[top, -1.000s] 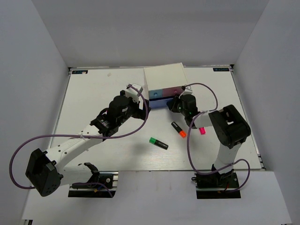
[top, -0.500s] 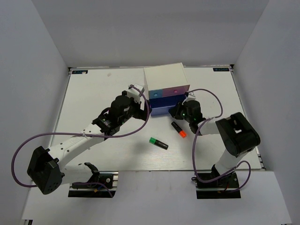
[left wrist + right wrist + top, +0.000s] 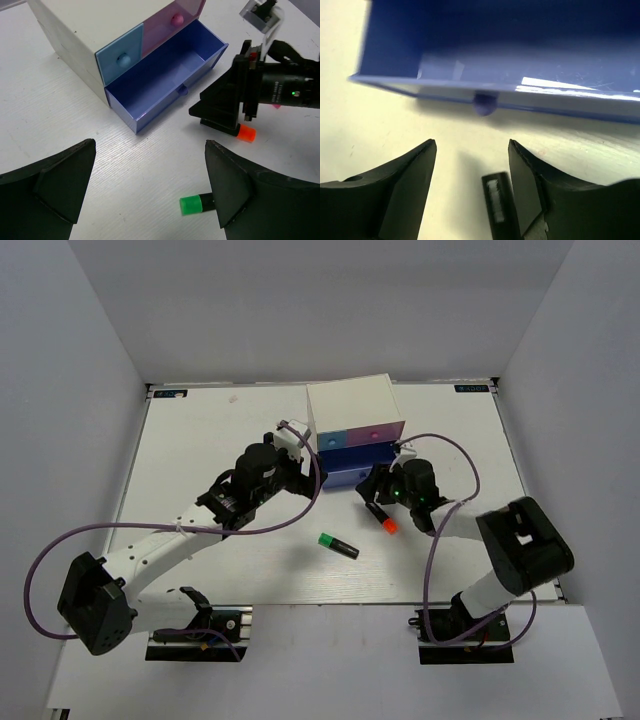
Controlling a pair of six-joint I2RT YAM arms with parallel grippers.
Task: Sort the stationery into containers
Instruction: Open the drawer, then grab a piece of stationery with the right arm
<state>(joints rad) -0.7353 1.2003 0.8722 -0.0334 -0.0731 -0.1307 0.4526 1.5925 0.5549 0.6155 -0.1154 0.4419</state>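
My right gripper point(image 3: 472, 146) has its fingers spread, low over the table, with the black barrel of the orange highlighter point(image 3: 496, 204) lying in the gap between them. It sits off centre, nearer the finger on the right of my wrist view. That is my first worry: if I close from here, that finger meets the barrel first and may roll or skid it aside instead of pinching it. I also judge I am over the barrel's end rather than its middle, so it could droop or pivot once lifted. Just beyond my fingertips stands the front wall of the open periwinkle drawer point(image 3: 445, 90), knob facing me. Any forward creep would bump it, pushing the drawer shut or shoving the white box point(image 3: 352, 402). My left gripper point(image 3: 150, 145) is spread too and holds nothing, with the green highlighter point(image 3: 191, 204) on the table well below it. Both wrists crowd the drawer mouth, so carrying the orange one in risks brushing my other arm.
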